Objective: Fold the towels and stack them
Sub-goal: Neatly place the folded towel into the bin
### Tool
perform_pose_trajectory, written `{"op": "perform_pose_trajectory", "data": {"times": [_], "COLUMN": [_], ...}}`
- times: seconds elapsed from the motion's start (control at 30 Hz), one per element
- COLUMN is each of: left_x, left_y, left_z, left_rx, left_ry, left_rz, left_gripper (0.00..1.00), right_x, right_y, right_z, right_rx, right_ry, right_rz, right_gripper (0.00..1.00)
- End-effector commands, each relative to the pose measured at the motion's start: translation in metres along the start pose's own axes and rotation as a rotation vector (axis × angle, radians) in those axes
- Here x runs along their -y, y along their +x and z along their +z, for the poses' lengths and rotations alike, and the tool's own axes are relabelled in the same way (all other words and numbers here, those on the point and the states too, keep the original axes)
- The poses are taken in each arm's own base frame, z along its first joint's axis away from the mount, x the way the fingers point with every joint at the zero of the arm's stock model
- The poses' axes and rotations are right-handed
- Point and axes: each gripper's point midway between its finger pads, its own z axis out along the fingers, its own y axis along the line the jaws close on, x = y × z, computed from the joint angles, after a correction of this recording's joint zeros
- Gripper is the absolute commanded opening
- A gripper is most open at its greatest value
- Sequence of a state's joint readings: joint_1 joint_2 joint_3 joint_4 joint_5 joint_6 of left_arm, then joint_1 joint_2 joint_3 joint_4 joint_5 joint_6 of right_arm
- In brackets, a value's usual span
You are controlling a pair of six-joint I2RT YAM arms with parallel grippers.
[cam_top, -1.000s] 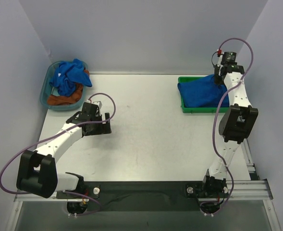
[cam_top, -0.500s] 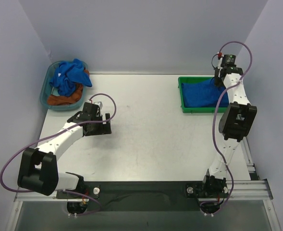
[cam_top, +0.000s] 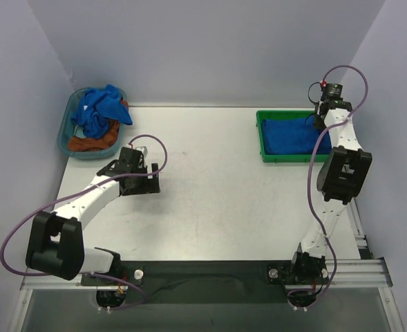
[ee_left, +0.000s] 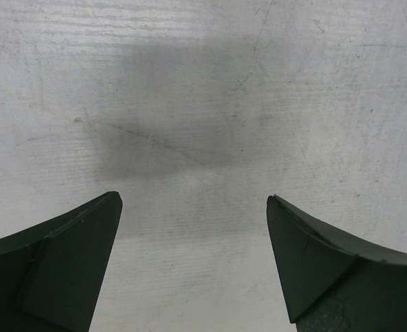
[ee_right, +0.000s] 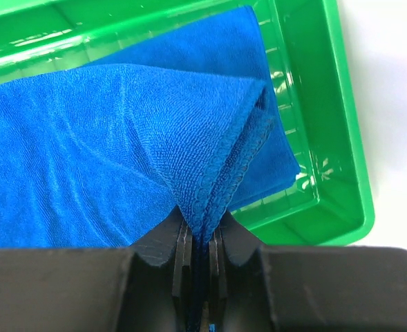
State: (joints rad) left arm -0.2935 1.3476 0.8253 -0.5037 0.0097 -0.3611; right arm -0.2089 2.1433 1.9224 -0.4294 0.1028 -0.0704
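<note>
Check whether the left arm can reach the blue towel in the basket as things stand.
Probably yes. The left gripper is open and empty over the table, close to the basket, with nothing between them. The blue towel lies uncovered on top of the orange-brown cloth.

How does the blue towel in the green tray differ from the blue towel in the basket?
The tray towel lies flat; the basket towel is bunched atop an orange-brown cloth. The right gripper pinches the tray towel's corner; no gripper touches the basket towel. Both are blue.
</note>
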Motion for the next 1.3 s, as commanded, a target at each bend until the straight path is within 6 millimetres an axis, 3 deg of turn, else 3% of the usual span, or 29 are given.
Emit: {"op": "perform_pose_trajectory", "data": {"times": [0.0,0.17,0.27,0.3,0.4,0.5,0.6,0.73,0.9,1.0,1.17,1.27], "left_x": [0.005,0.005,0.005,0.005,0.005,0.005,0.005,0.006,0.007,0.006,0.006,0.006], "left_y": [-0.014,-0.014,-0.014,-0.014,-0.013,-0.014,-0.013,-0.014,-0.014,-0.014,-0.014,-0.015], "left_z": [0.001,0.001,0.002,0.002,0.002,0.002,0.003,0.002,0.001,0.001,0.001,0.000], "left_rx": [0.041,0.038,0.036,0.036,0.033,0.035,0.033,0.036,0.039,0.037,0.038,0.041], "left_ry": [0.025,0.024,0.025,0.025,0.025,0.024,0.025,0.030,0.031,0.027,0.029,0.030], "left_rz": [0.008,0.009,0.009,0.009,0.009,0.009,0.009,0.009,0.012,0.011,0.014,0.012], "left_gripper": [0.98,0.97,0.97,0.98,0.98,0.97,0.97,0.97,0.97,0.97,0.98,0.97], "right_x": [0.012,0.013,0.017,0.020,0.035,0.042,0.028,-0.026,-0.104,-0.138,-0.187,-0.211], "right_y": [-0.004,-0.006,-0.007,-0.006,-0.010,-0.016,-0.020,-0.029,-0.027,-0.026,-0.027,-0.017], "right_z": [-0.003,0.003,0.007,0.008,0.006,-0.004,-0.012,-0.016,-0.014,-0.009,-0.006,-0.003], "right_rx": [0.017,0.026,0.031,0.030,0.044,0.071,0.109,0.166,0.156,0.142,0.144,0.103], "right_ry": [0.061,0.073,0.098,0.122,0.224,0.277,0.218,-0.010,-0.340,-0.464,-0.600,-0.646], "right_rz": [0.031,0.023,0.020,0.019,0.037,0.080,0.092,0.111,0.184,0.262,0.297,0.293], "right_gripper": [0.00,0.10,0.26,0.39,0.61,0.65,0.65,0.57,0.22,0.14,0.09,0.08]}}
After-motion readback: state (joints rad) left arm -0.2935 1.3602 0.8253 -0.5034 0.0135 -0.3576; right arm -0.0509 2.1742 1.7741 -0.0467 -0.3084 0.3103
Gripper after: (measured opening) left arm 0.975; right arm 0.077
